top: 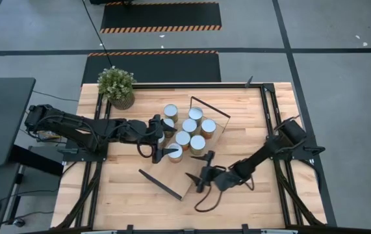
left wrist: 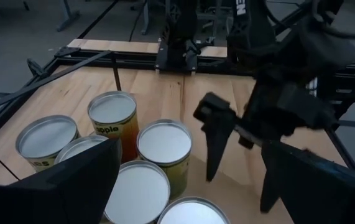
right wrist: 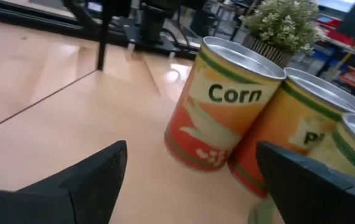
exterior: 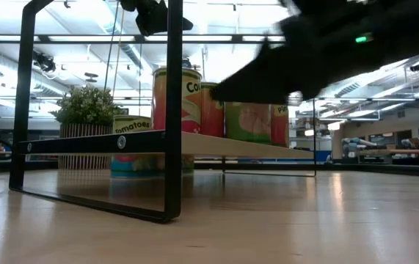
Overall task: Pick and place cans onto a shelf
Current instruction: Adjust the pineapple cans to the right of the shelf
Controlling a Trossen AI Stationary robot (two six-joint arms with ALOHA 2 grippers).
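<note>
Several cans (top: 189, 126) with silver tops stand close together on the light-wood shelf (top: 172, 177), which lies slantwise across the table's middle. My left gripper (top: 164, 153) hovers open over the cans at the near end of the group; the nearest can (left wrist: 193, 213) lies below, between its spread fingers. My right gripper (top: 198, 166) is open and low over the shelf board, pointing at the "Corn" can (right wrist: 227, 112) from the table's near right. It also shows in the left wrist view (left wrist: 239, 146).
A potted green plant (top: 117, 86) stands at the table's far left corner. The shelf's black wire frames rise at both short ends (top: 210, 107) (exterior: 172, 110). Bare tabletop lies along the near edge (top: 127, 201) and to the right (top: 250, 117).
</note>
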